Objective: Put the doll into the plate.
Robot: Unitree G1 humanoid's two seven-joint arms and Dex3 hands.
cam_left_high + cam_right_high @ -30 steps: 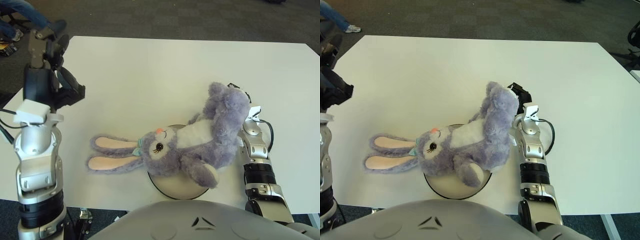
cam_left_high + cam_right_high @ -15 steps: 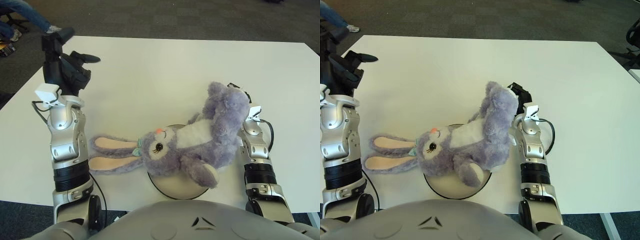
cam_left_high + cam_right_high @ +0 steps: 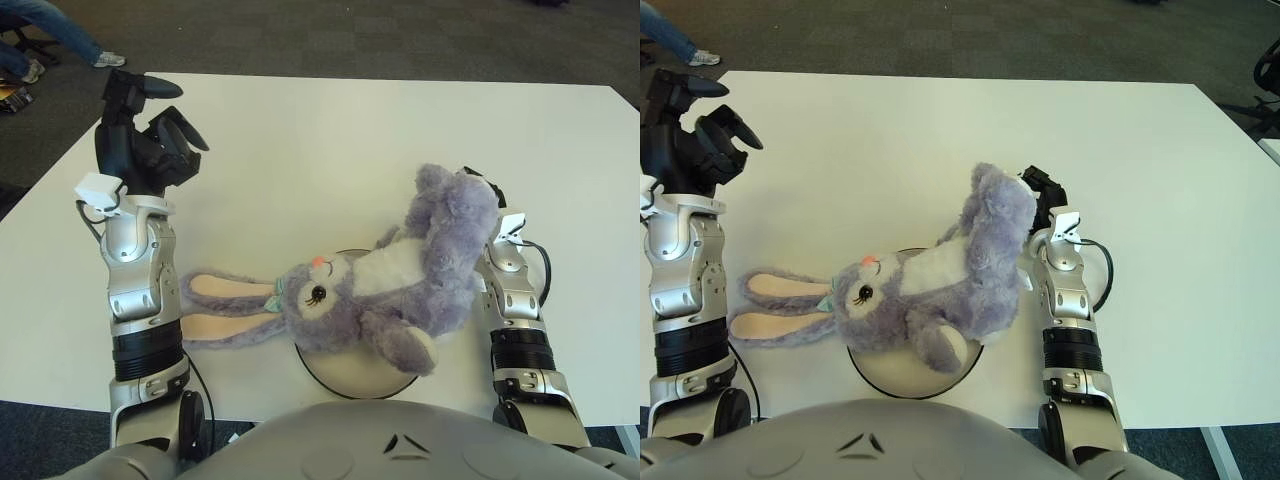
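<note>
1. The doll (image 3: 385,290), a purple plush rabbit with a white belly, lies across the plate (image 3: 345,375) on the white desk (image 3: 320,140), belly up and face turned up and away from the robot.
2. Its head and upper body sit over the plate, and both long pink-lined ears stretch out flat on the desk further left of the plate.
3. The doll's legs and lower body rise up and to the right of the plate, pressing against the right robot hand (image 3: 1040,195).
4. That right robot hand is mostly hidden behind the plush, right of the plate; dark fingers (image 3: 1038,183) show at the doll's upper edge and touch the fur, but I cannot tell whether they are closed on it.
5. The left robot hand (image 3: 140,125) is raised well to the left of the plate, beyond the ear tips, its fingers nearly closed and holding nothing.
6. Its silver forearm runs down just beside the ears, left of the plate.
7. The plate's near rim shows as a pale arc below the doll's foot.
</note>
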